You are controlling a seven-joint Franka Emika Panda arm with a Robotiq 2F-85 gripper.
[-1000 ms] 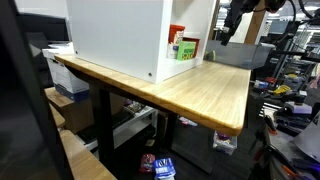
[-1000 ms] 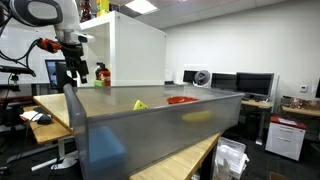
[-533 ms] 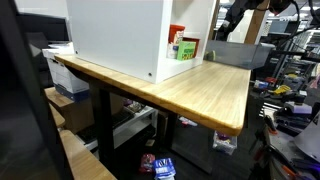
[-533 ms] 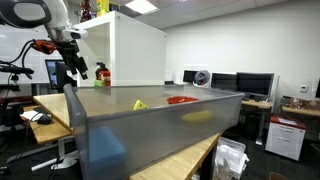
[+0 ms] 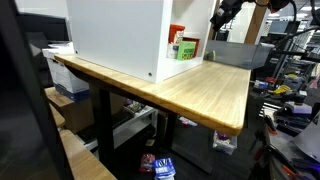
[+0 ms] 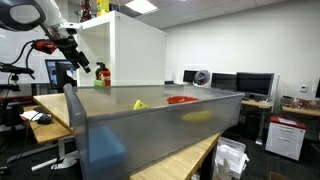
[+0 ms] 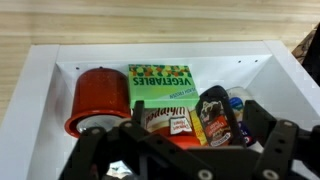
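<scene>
Directly in front of the open face of a white cabinet, the gripper hangs with its jaws spread wide and nothing between them. In both exterior views the gripper sits well clear of the bench and outside the cabinet.

**Nearest item.** A labelled can stands in the cabinet, roughly centred between the fingers in the wrist view.

**Surrounding items.**
- A dark bottle stands just beside the can, apparently touching it.
- A green box stands close in front of the can.
- A red tub stands upright toward the wall.
- A blue cap shows behind the bottle.

**Hazards (judged).**
1. Crowding: no clear gap shows between can and bottle. A finger pushed in there is likely to tip the bottle or shove it backward.
2. Width: jaws held this wide may catch the red tub, which can tip because it stands upright.
3. Occlusion: the gripper body hides the lower part of the can, so contact height is hard to judge.
4. Enclosure: a tilted entry may strike the cabinet rim and shift the cabinet on the bench.
</scene>
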